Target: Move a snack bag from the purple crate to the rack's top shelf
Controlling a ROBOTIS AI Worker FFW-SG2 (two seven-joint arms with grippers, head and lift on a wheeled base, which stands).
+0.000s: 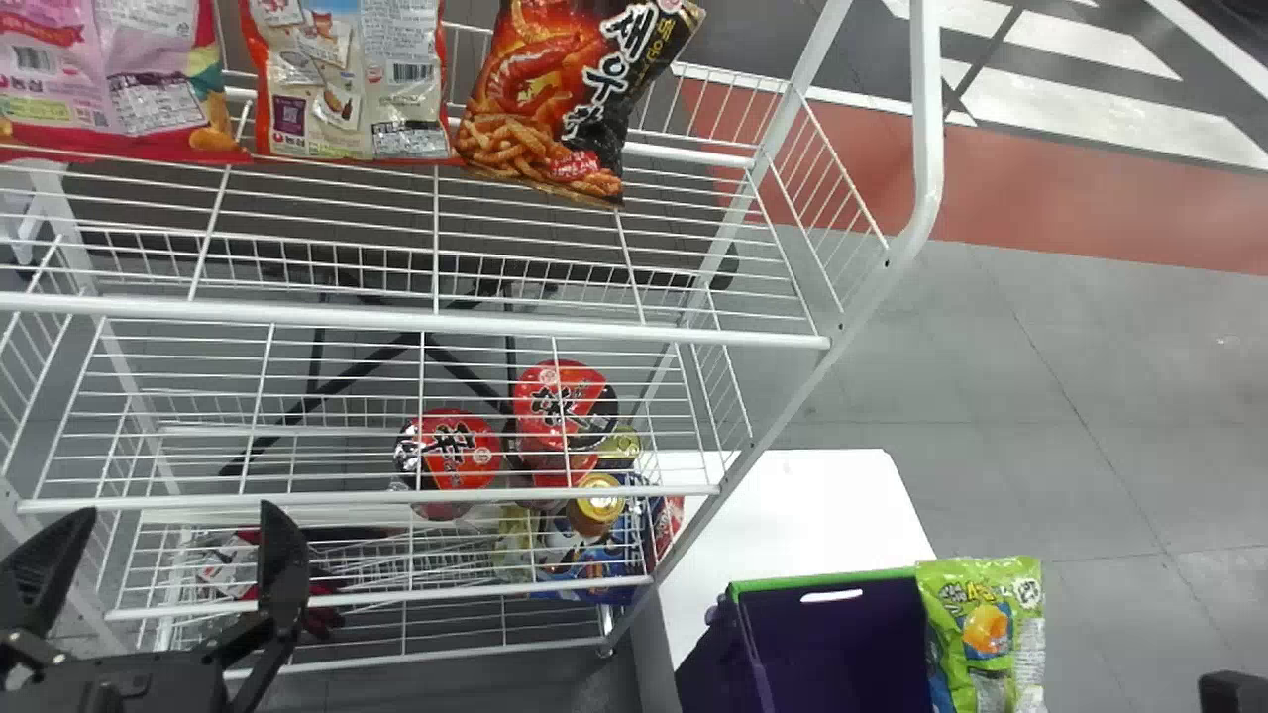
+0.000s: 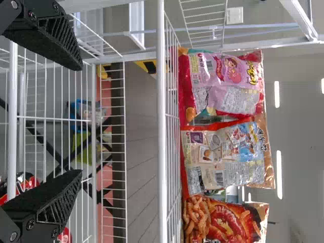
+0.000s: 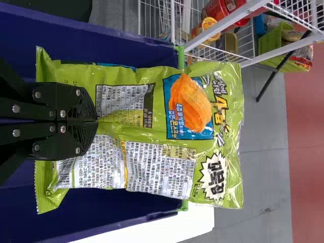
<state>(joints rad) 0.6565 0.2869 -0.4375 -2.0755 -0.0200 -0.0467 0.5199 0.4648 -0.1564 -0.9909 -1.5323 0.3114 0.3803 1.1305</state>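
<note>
Head view: a white wire rack fills the left and centre. On its top shelf [image 1: 436, 319] three packets stand in a row: a pink snack bag [image 1: 158, 84], a cream-and-red snack bag [image 1: 342, 89] and, tilted at the right end, a red-and-black snack bag [image 1: 560, 89]. Red-lidded noodle cups [image 1: 451, 456] sit lower down. To the right of the rack, a purple crate with a green rim [image 1: 822, 579] rests on a white table [image 1: 832, 505]; the green snack bag [image 1: 981, 629], the one to be moved, rises over the crate's right side. The left gripper [image 1: 178, 510] waits at lower left, released, its fingers wide apart.

Left wrist view: the same three packets stand beyond the shelf's edge, and the left gripper has nothing between its fingers.

Right wrist view: the right gripper [image 3: 97, 121] is clenched on a fold of the green snack bag, near the bag's middle across its width. One end of the bag reaches out past the crate's rim; the other is over the crate. (A strip of blue shows behind it, perhaps another packet.)

The slick film could slide out if the pinch holds only a shallow fold. The broad bag might swing and catch the crate's rim or the shelf's front rail. Set down too far left, it could topple the tilted red-and-black one.
</note>
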